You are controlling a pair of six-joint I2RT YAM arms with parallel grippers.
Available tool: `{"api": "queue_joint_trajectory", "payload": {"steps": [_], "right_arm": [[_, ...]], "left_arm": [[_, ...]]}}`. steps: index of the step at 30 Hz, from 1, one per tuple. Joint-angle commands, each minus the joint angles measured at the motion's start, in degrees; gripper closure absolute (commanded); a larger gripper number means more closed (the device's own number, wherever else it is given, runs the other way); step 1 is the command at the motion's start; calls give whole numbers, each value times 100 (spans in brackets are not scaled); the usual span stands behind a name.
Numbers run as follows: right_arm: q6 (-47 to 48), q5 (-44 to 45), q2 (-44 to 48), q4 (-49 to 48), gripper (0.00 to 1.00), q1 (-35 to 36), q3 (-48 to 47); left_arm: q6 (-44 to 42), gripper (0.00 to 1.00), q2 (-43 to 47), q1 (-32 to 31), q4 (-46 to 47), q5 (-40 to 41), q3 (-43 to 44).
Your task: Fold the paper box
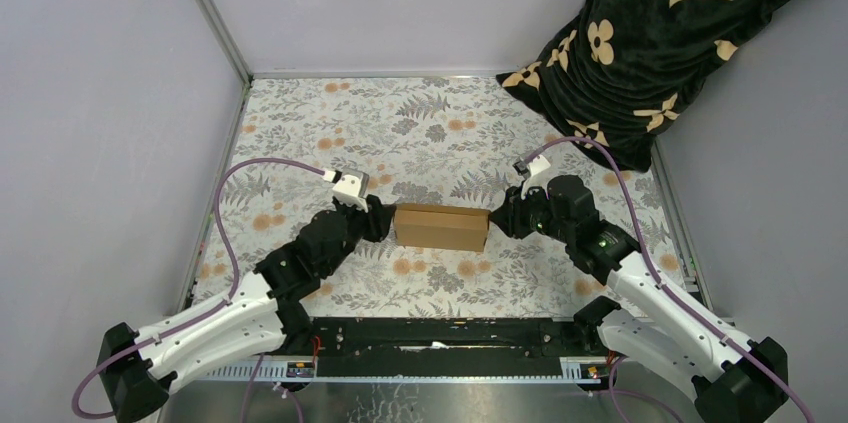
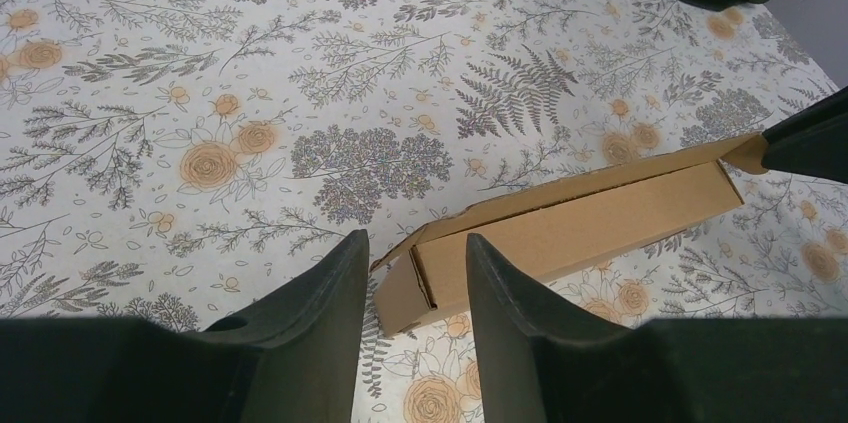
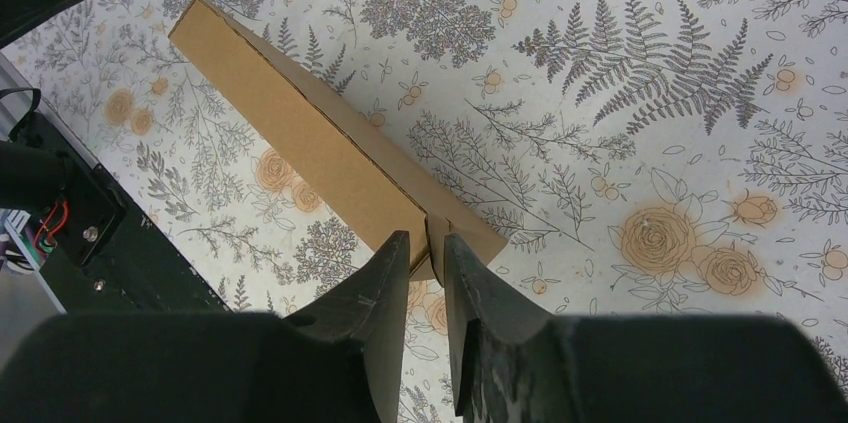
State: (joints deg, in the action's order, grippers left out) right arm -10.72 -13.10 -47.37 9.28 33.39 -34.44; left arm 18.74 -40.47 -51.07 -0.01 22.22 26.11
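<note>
Checking current state: paper box (image 1: 440, 227) is held up in the air above mid-tabletop (image 1: 300, 123), long axis left to right, squarely between the two arms. It's mostly formed into a long, shallow box.

Left wrist view: the lid seam along the box's (image 2: 580, 223) top edge is slightly ajar, and the near end flap angles outward rather than tucked in. Left fingers (image 2: 330, 313) are spread and straddle that end. One sits just outside the loose flap with floral tabletop visible between them, the other overlaps the box's front face. Can't tell if either is touching cardboard.

Right wrist view: right fingers (image 3: 385, 283) are nearly pressed together, with the thin cardboard at the box's (image 3: 320, 143) near end sandwiched in the narrow slot between them. It reads as a pinch on the end flap. From the left wrist cam, the dark right fingertip (image 2: 810, 138) meets the small tab sticking out at the far end.

Surroundings: black cloth with tan flower print (image 1: 650, 43) bunched in the far right corner, well apart from the box. Purple cables (image 1: 270, 163) loop off both wrists.
</note>
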Motion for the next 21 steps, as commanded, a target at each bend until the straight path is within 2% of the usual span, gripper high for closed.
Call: {"api": "queue_joint_trajectory", "payload": {"steps": [1,13,16,21], "right_arm": [[57,14,14,-328,74,69,-45],[66,35,-17,-354,75,70,-41],[61,37,-22,-356,75,72,-33],[61,28,-26,-357,75,71,-38]], "left_arm": [[33,54,-23,-47,88,185,-66],[13,52,-73,-49,124,181,-103],[28,57,-90,-51,129,204,-156],[41,57,-146,-50,124,279,-158]]}}
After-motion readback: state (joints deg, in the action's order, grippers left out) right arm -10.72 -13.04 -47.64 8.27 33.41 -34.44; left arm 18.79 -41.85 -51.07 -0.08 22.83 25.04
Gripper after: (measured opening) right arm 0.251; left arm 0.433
